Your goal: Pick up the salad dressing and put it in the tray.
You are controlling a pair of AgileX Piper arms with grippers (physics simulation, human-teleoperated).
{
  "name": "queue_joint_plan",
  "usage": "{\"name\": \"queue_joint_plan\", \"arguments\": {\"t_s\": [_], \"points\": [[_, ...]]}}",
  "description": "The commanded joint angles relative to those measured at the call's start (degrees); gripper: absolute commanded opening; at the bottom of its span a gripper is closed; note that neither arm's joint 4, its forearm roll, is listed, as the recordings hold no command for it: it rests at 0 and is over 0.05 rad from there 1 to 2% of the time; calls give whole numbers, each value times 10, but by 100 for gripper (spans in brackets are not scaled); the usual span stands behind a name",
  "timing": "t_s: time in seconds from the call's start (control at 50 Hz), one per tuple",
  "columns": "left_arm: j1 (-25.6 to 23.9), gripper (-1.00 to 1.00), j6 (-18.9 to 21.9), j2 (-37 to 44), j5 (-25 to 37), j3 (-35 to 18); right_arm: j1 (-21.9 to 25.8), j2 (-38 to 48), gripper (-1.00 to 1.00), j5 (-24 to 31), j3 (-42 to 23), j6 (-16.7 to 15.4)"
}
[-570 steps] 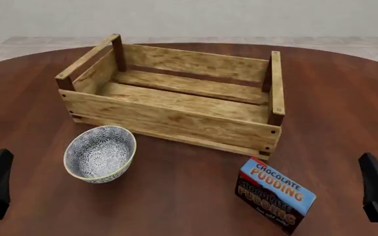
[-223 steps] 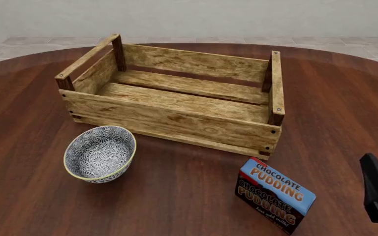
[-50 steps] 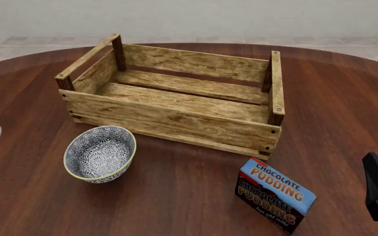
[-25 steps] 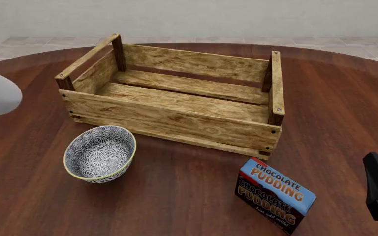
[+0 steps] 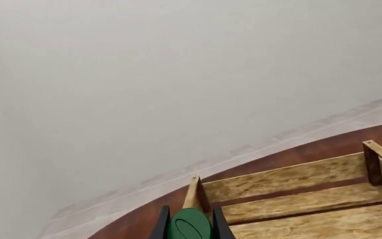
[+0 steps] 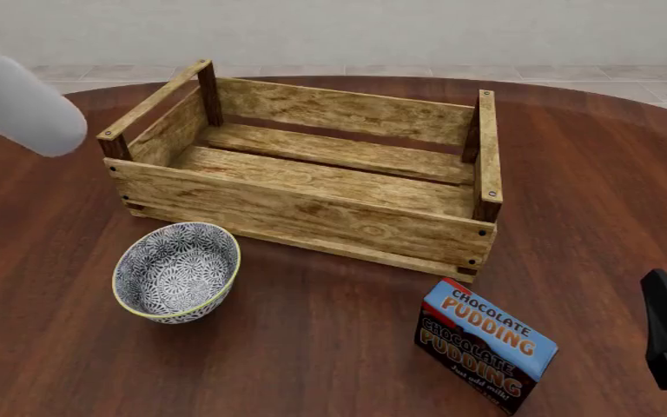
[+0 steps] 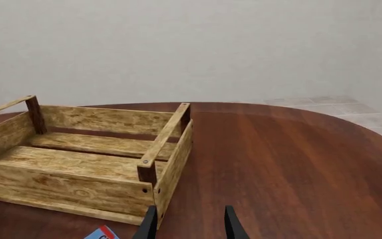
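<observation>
A round dark wood table [image 6: 310, 347] carries a big slatted tray [image 6: 310, 217]. At the tray's left end, in the air, the left pincer [image 5: 189, 226] pinches the salad dressing [image 6: 21, 100], mid-carry. Next comes moving over the tray and lowering. The right pincer [image 7: 187, 224] rests spread, empty.

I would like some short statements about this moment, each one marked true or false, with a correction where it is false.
1. The large wooden slat crate holds nothing. True.
2. The slim white bottle with the dark green cap stands on the table. False: it sits between the left gripper fingers, raised.
3. The patterned blue-white bowl lies inside the crate. False: it stands on the round dark wooden table, in front of the crate.
4. The blue chocolate pudding box is near the crate's front right corner. True.
5. The right gripper holds the box. False: its fingers are apart, with nothing between.
</observation>
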Motion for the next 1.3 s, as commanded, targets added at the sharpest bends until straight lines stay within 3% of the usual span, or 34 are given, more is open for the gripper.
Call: {"name": "queue_joint_plan", "arguments": {"t_s": [0.02, 0.38, 0.7, 1.14, 1.3], "points": [[-26, -100, 14, 61, -25, -40, -2, 0, 100, -1, 0, 2], [-67, -100, 13, 145, -41, -98, 1, 0, 100, -2, 0, 3], [-89, -100, 40, 240, -85, -129, 3, 0, 100, -6, 0, 1], [-124, -100, 29, 326, -84, -188, 3, 0, 100, -6, 0, -3], [-141, -100, 52, 354, -106, -191, 0, 0, 100, -6, -1, -2]]}}
